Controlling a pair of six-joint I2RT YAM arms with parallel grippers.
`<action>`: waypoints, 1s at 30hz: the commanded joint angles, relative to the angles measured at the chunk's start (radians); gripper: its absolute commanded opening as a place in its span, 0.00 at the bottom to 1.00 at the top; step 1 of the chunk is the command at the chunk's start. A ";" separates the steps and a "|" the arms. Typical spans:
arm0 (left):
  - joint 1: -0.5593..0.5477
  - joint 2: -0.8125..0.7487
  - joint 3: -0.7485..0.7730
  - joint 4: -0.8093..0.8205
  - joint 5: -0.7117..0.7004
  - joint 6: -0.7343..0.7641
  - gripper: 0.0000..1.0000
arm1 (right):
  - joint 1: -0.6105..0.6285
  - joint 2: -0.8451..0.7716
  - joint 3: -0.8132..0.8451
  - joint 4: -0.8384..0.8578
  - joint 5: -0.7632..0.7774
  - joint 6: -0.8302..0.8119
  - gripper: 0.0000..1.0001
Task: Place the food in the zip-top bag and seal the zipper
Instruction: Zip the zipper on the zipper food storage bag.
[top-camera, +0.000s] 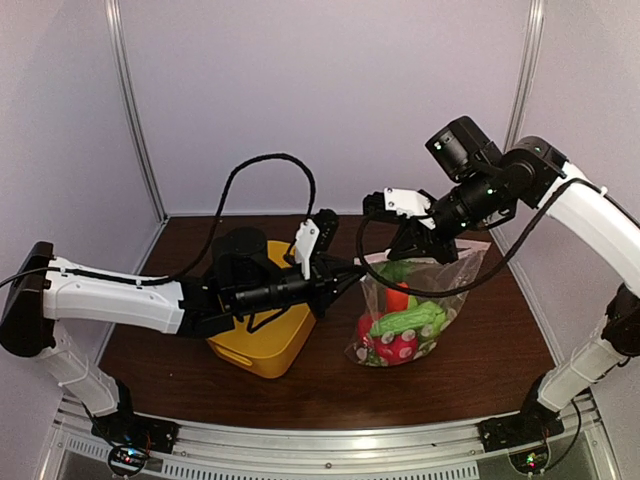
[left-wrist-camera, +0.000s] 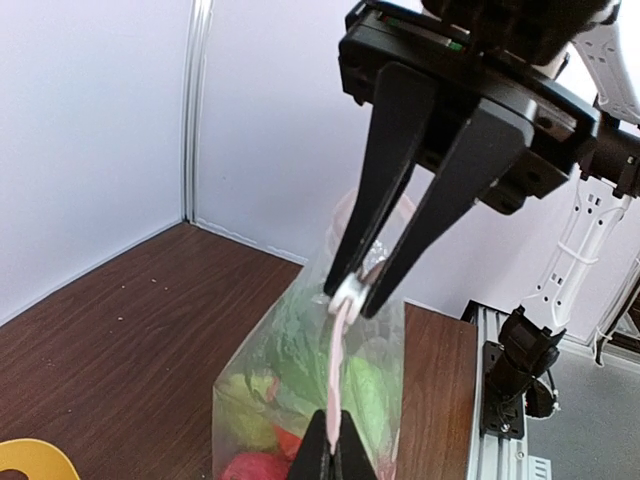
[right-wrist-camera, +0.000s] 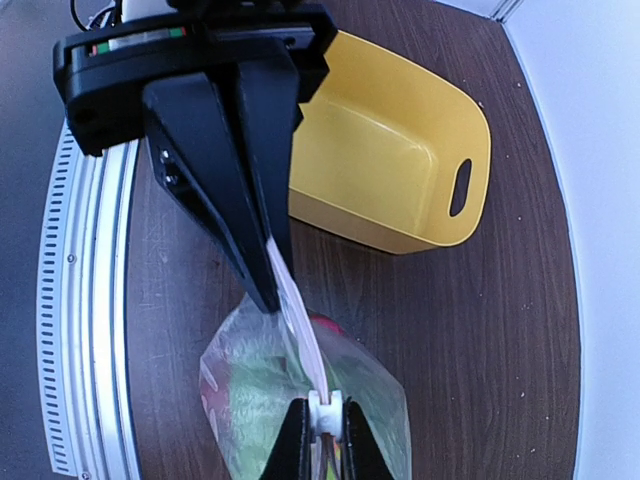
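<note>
zipper (right-wrist-camera: 300, 330): pulled taut between both tools, centre of top view.
left tool (right-wrist-camera: 272, 282): pressed together, pinching the zipper's left end.
right tool (left-wrist-camera: 352, 297): pressed together, pinching the zipper's slider.
zip-top bag (top-camera: 410, 310): hangs below them, food (top-camera: 400, 335) inside.
room: yellow tub (top-camera: 262, 345) just left of bag; bare bench (top-camera: 490, 340) at right.
surround: pale walls (top-camera: 400, 100) behind and at the sides.

The arms (top-camera: 110, 295) are white-shelled with black joints (top-camera: 500, 185), cables (top-camera: 270, 160) and tapered end effector fingers (left-wrist-camera: 390, 170).
</note>
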 joint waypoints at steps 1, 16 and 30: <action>0.021 -0.079 -0.057 0.006 -0.048 0.012 0.00 | -0.091 -0.078 0.005 -0.083 0.075 -0.037 0.04; 0.046 -0.135 -0.119 -0.009 -0.083 0.017 0.00 | -0.301 -0.151 -0.095 -0.133 0.038 -0.136 0.05; 0.060 -0.106 -0.098 -0.006 -0.068 0.021 0.00 | -0.421 -0.201 -0.146 -0.171 0.037 -0.198 0.06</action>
